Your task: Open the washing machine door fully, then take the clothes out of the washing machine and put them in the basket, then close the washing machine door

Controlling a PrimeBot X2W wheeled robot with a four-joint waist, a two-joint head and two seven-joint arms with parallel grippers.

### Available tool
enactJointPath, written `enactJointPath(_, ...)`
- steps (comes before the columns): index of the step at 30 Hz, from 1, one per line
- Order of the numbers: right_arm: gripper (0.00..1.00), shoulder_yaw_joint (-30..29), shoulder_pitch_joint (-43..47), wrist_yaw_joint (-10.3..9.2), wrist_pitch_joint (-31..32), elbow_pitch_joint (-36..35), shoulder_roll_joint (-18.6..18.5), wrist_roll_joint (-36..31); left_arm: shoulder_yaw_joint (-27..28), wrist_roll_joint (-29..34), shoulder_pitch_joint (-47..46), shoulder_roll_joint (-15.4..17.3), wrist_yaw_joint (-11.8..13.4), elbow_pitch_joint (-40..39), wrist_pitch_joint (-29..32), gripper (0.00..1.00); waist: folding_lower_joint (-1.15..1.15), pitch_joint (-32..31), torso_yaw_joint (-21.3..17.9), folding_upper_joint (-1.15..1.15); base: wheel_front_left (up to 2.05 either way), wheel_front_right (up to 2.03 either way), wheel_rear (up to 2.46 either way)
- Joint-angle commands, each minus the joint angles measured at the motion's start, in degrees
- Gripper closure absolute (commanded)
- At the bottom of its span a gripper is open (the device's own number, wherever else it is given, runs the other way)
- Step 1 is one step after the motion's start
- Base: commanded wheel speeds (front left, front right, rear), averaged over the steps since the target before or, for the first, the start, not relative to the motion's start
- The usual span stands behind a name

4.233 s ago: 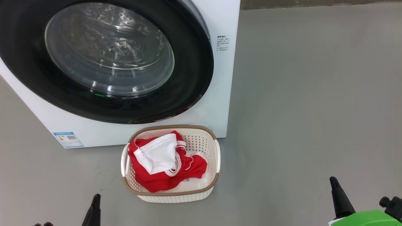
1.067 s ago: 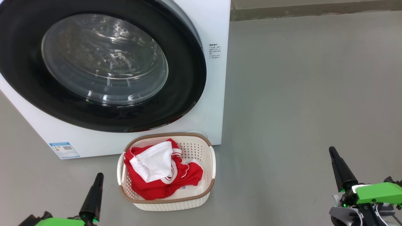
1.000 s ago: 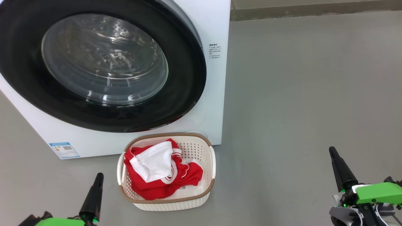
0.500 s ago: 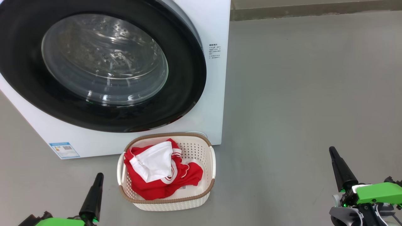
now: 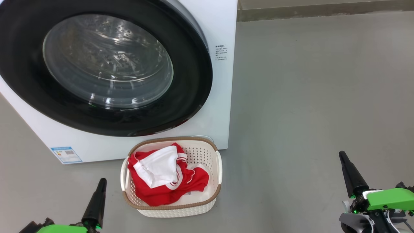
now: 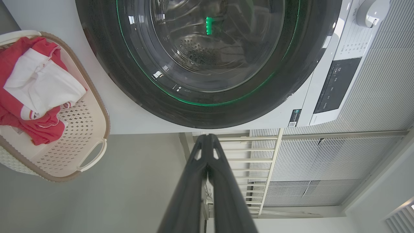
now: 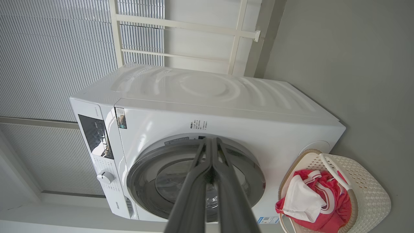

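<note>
The left claw (image 5: 102,180) and right claw (image 5: 341,154) stay clenched and empty. The door (image 5: 194,81) ahead is shut, with clothes (image 5: 168,192) in the basket (image 5: 174,139) between them: task likely complete.

the left gripper (image 5: 102,183) sits low at the lower left of the head view. its two long dark fingers are pressed together into a single spike that points up and slightly to the right. a sliver of the green left wrist cover (image 5: 61,229) shows at the bottom edge below it. the right gripper (image 5: 342,156) sits at the lower right, likewise closed into one dark spike. it leans up and to the left from the green right wrist cover (image 5: 388,198), with dark joint parts and a pale piece beneath. in the left wrist view the fingers (image 6: 192,181) meet at their tips with nothing between them. the right wrist view shows the same. the two grippers are well apart.
</note>
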Motion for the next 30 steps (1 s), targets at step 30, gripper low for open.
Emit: enactJointPath(30, 1.00, 0.79, -2.42, 0.02, 0.38, -1.71, -0.82, -0.09, 2.14, -0.31, -2.31, 0.49, -0.40, -1.28, 0.43, 1.00, 0.00, 0.00, 0.00, 0.00, 0.00, 0.00, 0.00)
